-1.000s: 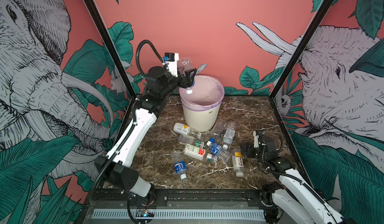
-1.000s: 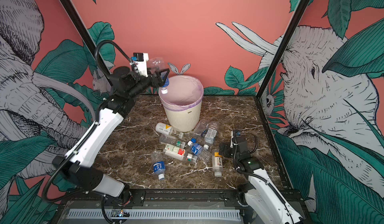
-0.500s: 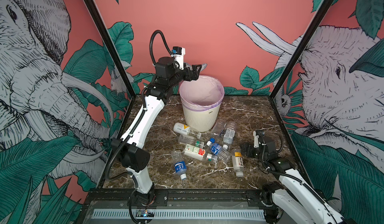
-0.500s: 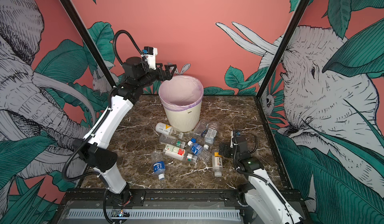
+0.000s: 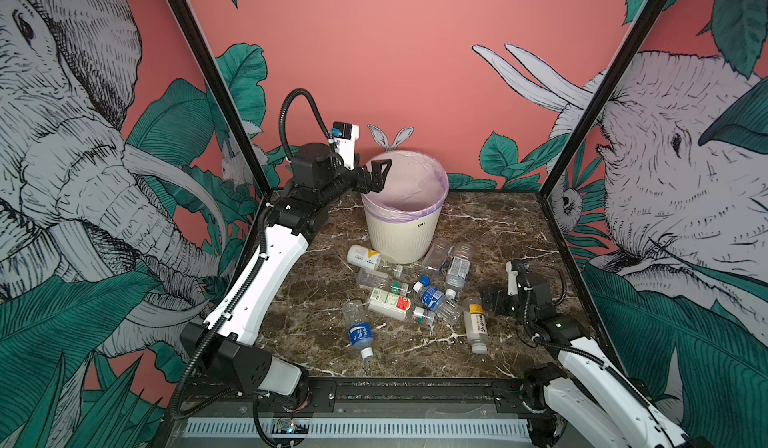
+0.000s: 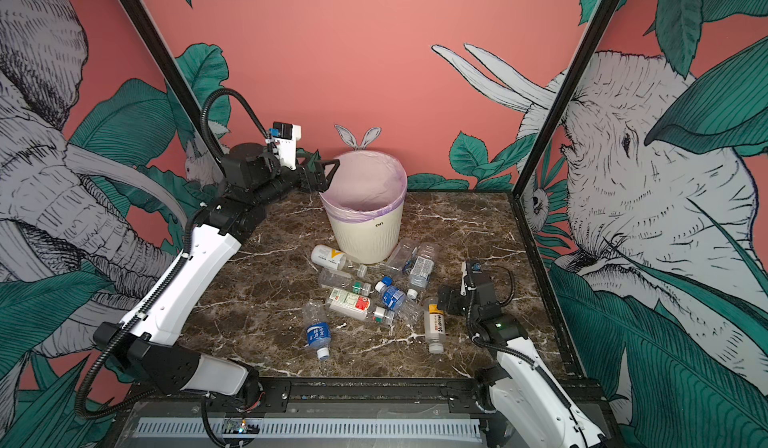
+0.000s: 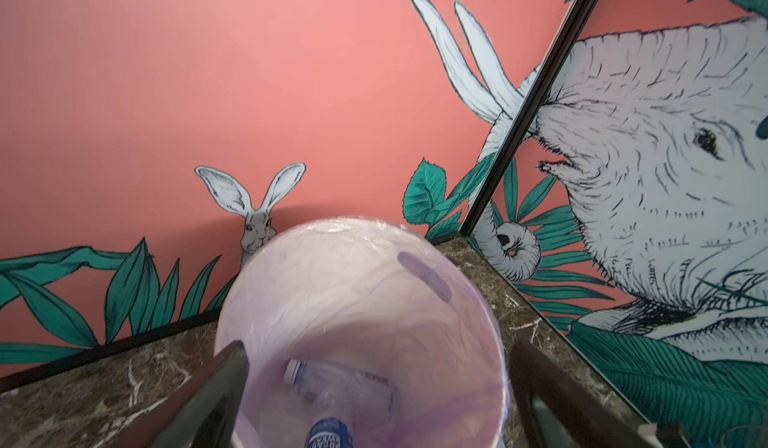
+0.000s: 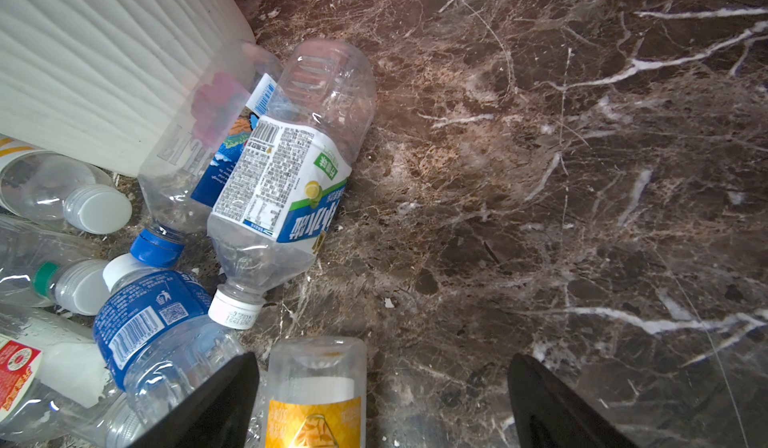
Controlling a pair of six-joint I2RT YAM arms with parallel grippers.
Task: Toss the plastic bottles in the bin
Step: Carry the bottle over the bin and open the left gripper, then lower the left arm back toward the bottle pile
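- My left jaws stand wide and hold nothing. My left arm (image 5: 266,275) reaches up so that they hang at the left rim of the bin (image 5: 405,221), which stands at the back of the tabletop (image 5: 507,234).
- In the left wrist view, my left fingers (image 7: 226,383) flank the bin's mouth, and I look down into its lilac liner (image 7: 353,292).
- Two bottles already lie at the bottom of the bin: a clear bottle (image 7: 336,383) and a blue-label bottle (image 7: 330,433), which the view's edge partly cuts off.
- My right jaws are also spread wide and empty. They sit low over the right side of the tabletop, well apart from the bin.
- The base of a yellow-label bottle (image 8: 316,396) lies between my right fingers (image 8: 216,404). It is just beside one finger and clear of the other; I cannot tell whether it touches.
- The other bottles (image 6: 349,302) lie scattered on the tabletop in front of the bin.
- A white bottle (image 5: 365,257) with a yellow mark lies against the bin's foot on the left.
- A blue-cap bottle (image 8: 183,167) rests against the bin's ribbed wall, with a white-cap bottle (image 8: 282,176) side by side with it.
- A lone bottle (image 5: 359,334) with a blue label lies nearest the front edge.
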